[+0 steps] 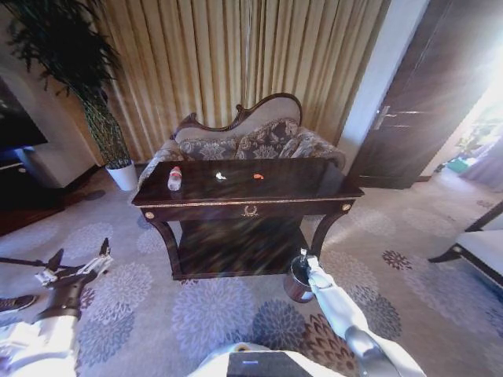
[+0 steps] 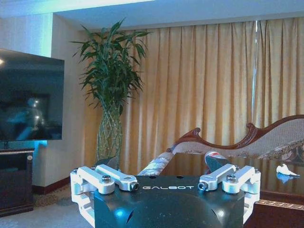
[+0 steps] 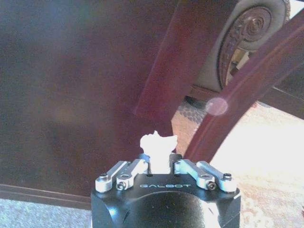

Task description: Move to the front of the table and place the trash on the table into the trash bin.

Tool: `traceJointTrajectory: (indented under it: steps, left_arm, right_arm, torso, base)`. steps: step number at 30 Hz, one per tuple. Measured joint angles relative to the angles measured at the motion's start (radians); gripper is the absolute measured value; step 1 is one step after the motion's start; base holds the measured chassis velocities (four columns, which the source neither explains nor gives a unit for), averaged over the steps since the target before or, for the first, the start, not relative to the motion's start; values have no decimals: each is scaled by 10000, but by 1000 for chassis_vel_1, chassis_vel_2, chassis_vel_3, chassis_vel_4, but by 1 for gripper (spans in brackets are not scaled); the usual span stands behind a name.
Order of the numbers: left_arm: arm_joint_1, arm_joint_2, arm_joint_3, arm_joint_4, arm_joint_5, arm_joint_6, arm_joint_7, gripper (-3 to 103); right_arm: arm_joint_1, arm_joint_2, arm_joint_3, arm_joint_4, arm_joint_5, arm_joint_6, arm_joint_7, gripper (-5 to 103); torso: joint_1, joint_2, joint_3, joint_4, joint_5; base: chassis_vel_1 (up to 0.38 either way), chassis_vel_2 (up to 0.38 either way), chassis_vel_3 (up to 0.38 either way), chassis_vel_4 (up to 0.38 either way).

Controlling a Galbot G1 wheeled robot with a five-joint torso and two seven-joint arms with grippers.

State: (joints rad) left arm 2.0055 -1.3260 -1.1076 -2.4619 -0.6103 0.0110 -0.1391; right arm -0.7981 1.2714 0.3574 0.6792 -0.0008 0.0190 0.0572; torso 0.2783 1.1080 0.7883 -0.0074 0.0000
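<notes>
The dark wooden table (image 1: 302, 179) stands before me. On its top lie a clear bottle with a red cap (image 1: 174, 178), a white scrap (image 1: 221, 176) and an orange scrap (image 1: 258, 176). The maroon trash bin (image 1: 294, 289) sits on the carpet by the table's right front leg. My right gripper (image 1: 302, 261) hangs right over the bin's mouth, shut on a white crumpled scrap (image 3: 158, 144). My left gripper (image 1: 78, 256) is open and empty, low at the left, off the table's left end. In the left wrist view the bottle's cap (image 2: 216, 155) peeks past one finger (image 2: 213, 162).
A carved-back patterned sofa (image 1: 251, 140) stands behind the table against gold curtains. A potted plant (image 1: 110, 141) and a TV stand (image 1: 23, 188) are at the left, a dark door (image 1: 416, 110) at the right. Another seat's edge (image 1: 479, 247) is at the far right. Patterned carpet surrounds the table.
</notes>
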Motion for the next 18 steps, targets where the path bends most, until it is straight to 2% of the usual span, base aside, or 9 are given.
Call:
traceJointTrajectory:
  steps: [4,5,8,12,13,14,15,17,18]
  left_arm:
    - [-7,13,36,-11,16,-2,10,100]
    - [-7,13,36,-11,16,-2,10,100]
    - [-58,58,141,16,76,-2,29,100]
    - [-66,83,145,16,80,-2,30,100]
    - [-67,90,141,17,80,-2,32,100]
    - [-67,91,134,17,80,-2,32,100]
    - [-60,88,125,28,80,-6,36,100]
    - [-57,87,124,31,79,-9,37,100]
    - [-55,90,124,35,79,-13,41,100]
  right_arm:
    - [-69,-4,194,-12,-303,0,135,37]
    - [-69,-4,194,-12,-303,0,135,37]
    - [-215,-73,394,121,-562,0,310,54]
    - [-275,-106,466,191,-618,-3,324,59]
    - [-322,-121,508,259,-625,-6,328,70]
    - [-350,-125,530,311,-625,-8,331,70]
    - [-483,-128,611,604,-567,-13,339,81]
    - [-537,-129,639,750,-500,-16,348,81]
    - [-749,-176,679,1311,-169,-22,382,86]
  torso:
    - [0,1,0,2,1]
    - [0,1,0,2,1]
    - [0,1,0,2,0]
    - [0,1,0,2,0]
    - [-1,1,0,2,0]
    - [-1,1,0,2,0]
    - [-1,1,0,2,1]
    - [-1,1,0,3,1]
    - [0,1,0,5,2]
  base:
    - [0,0,0,0]
    - [0,0,0,0]
    - [0,0,0,0]
    - [0,0,0,0]
    - [0,0,0,0]
    - [0,0,0,0]
    - [0,0,0,0]
    - [0,0,0,0]
    - [0,0,0,0]
